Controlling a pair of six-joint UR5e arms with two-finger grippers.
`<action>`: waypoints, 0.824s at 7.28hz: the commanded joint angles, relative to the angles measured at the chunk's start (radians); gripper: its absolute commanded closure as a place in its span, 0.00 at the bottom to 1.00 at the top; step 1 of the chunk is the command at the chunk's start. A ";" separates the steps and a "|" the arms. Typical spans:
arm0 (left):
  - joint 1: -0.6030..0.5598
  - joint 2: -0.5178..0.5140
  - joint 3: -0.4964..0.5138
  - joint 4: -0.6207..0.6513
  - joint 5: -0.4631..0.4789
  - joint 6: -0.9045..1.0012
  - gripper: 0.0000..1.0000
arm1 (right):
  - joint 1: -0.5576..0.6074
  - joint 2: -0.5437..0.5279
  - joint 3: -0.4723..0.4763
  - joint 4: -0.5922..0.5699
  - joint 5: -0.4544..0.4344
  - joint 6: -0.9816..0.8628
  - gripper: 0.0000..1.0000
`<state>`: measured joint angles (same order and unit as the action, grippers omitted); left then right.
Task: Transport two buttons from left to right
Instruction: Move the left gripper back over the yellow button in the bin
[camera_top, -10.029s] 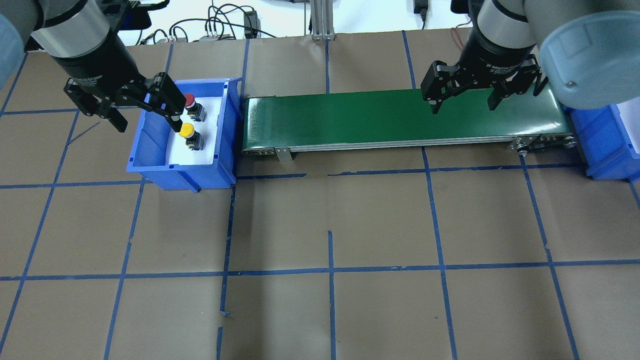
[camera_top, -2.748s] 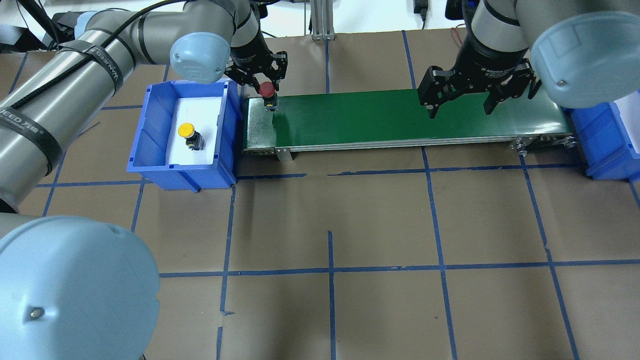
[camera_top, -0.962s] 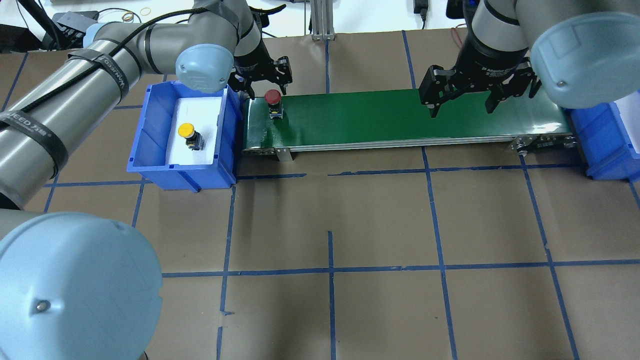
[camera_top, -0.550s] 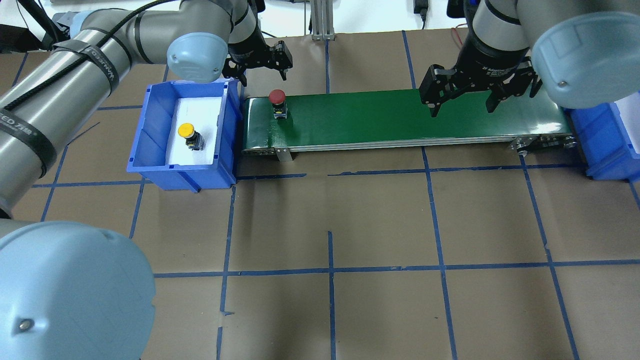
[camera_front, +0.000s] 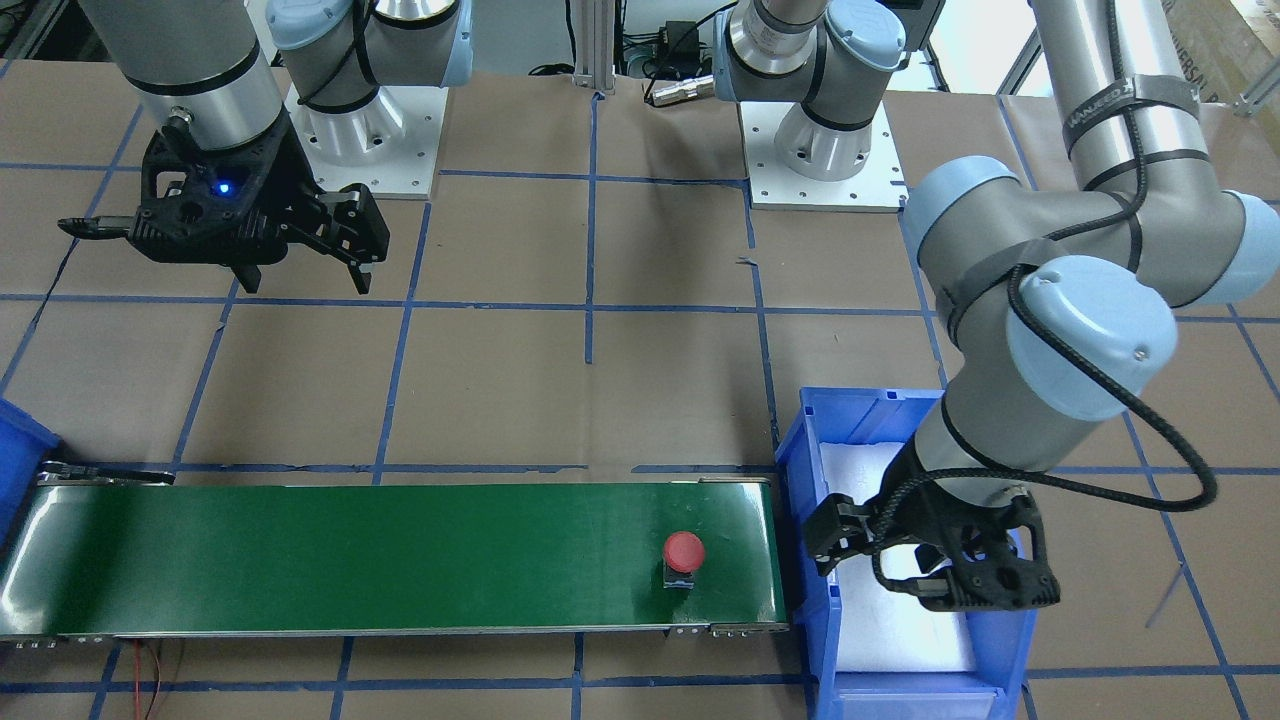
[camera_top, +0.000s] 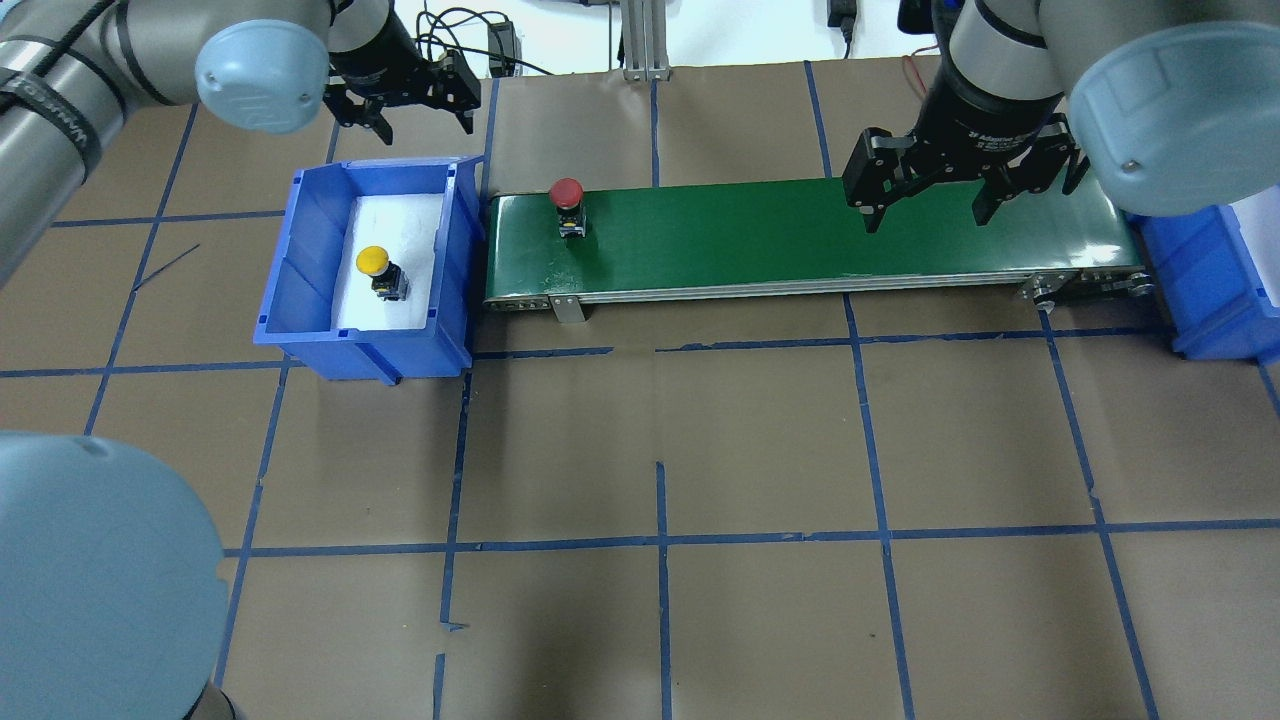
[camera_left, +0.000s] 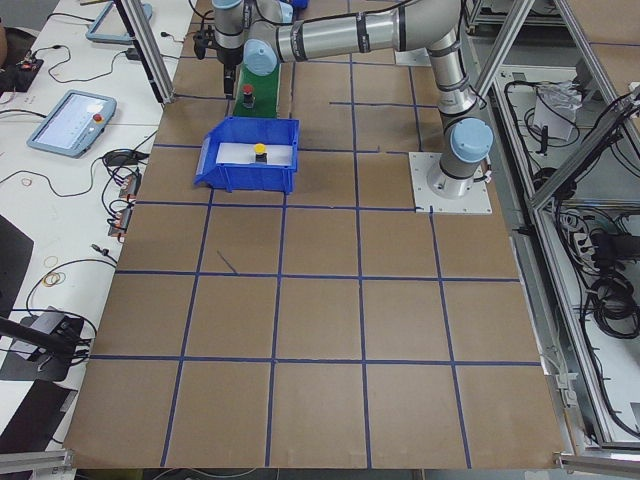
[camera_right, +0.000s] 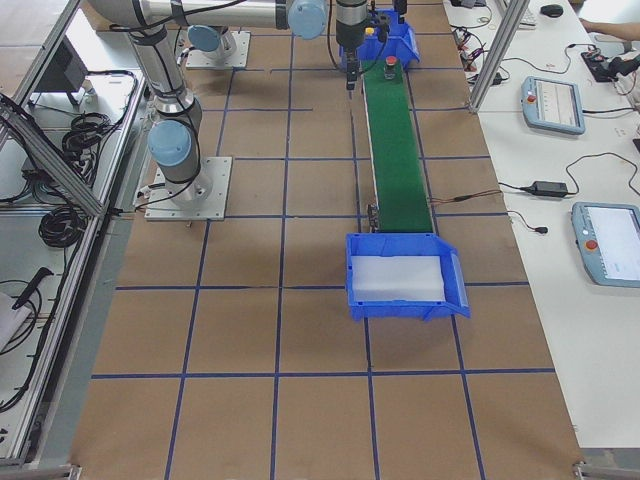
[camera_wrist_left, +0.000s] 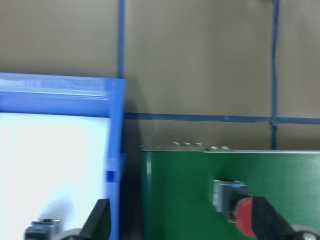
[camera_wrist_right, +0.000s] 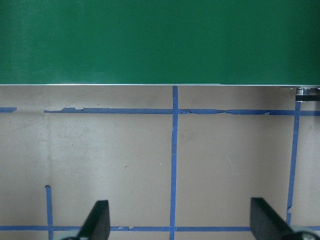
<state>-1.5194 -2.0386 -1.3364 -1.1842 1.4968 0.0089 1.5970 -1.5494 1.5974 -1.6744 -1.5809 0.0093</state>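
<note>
The red button (camera_top: 567, 193) stands on the belt's (camera_top: 800, 235) left end, near the surface's (camera_top: 760, 440) far edge. The yellow button (camera_top: 373, 261) sits in the bin (camera_top: 300, 270) beside it. The left hand (camera_top: 425, 122) and the right hand (camera_top: 928, 215) hover with fingers spread, holding nothing.

Red button (camera_top: 567, 194) sits upright on the green belt (camera_top: 800, 235) near its left end, yellow button (camera_top: 374, 262) sits in the blue bin (camera_top: 300, 270) beside it.

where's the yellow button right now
In the overhead view the yellow button sits inside the blue bin just off the left end of the green conveyor, apart from the red button, which stands on the belt.
</note>
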 joint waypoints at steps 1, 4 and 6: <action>0.051 0.027 -0.079 0.009 0.011 0.084 0.00 | 0.003 -0.006 0.007 -0.002 0.007 0.003 0.00; 0.081 0.034 -0.168 0.017 0.058 0.114 0.00 | 0.004 -0.008 0.018 -0.016 0.005 0.004 0.00; 0.081 0.034 -0.207 0.041 0.063 0.115 0.00 | 0.003 -0.004 0.013 -0.016 -0.004 -0.006 0.00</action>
<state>-1.4399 -2.0055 -1.5159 -1.1609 1.5528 0.1208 1.6012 -1.5550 1.6132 -1.6906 -1.5775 0.0090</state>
